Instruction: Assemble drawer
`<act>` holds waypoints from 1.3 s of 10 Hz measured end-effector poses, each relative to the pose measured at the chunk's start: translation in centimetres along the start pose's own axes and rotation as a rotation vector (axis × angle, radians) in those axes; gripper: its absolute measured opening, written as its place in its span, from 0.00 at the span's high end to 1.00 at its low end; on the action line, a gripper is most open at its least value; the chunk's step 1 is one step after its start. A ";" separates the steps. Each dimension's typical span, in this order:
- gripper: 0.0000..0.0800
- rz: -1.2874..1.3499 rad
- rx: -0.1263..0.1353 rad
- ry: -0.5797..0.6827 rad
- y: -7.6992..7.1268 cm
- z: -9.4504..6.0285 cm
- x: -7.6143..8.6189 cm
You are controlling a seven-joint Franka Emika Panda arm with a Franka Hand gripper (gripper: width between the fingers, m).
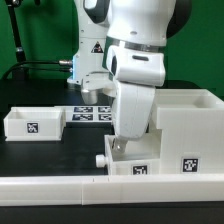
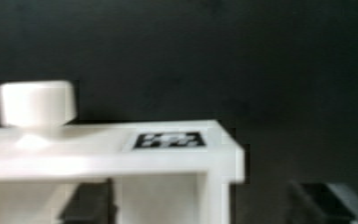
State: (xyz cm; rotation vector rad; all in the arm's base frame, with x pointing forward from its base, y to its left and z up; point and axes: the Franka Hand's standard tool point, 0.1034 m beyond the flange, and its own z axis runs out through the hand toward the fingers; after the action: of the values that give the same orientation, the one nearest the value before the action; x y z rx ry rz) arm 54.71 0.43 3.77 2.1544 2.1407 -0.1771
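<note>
Where the small tray (image 1: 126, 164) stands on the black bench (image 1: 40, 150) by the rail (image 1: 60, 186), the hand (image 1: 125, 143) is held over it.
White knob (image 2: 34, 105) and tag (image 2: 171, 140) are seen; fingers (image 2: 91, 203) are half open, nothing gripped; green curtain (image 1: 30, 40) behind.

Bare black desk (image 1: 50, 155) lies open at the lower left of the exterior view, between the left tray (image 1: 33, 122) and the long rail (image 1: 60, 190): room to pass there. The rail walls off the whole bottom edge. At the right the big box (image 1: 188, 118) blocks the way, and the small tray (image 1: 125, 166) stands tight beside it; its knob (image 1: 101, 160) juts into the open strip. The arm (image 1: 140, 60) fills the centre and partly covers the marker board (image 1: 88, 113) behind.
</note>
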 end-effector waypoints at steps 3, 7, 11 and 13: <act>0.19 -0.085 0.027 -0.027 0.2 -2.7 -3.6; 0.19 -0.145 0.062 -0.023 -0.2 -2.1 -6.9; 0.19 -0.200 0.119 0.057 -0.3 0.4 -7.7; 0.19 -0.212 0.129 0.124 -0.3 1.3 -8.1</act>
State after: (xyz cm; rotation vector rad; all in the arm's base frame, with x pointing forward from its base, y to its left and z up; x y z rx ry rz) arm 54.40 -7.74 3.71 2.0489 2.4926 -0.2078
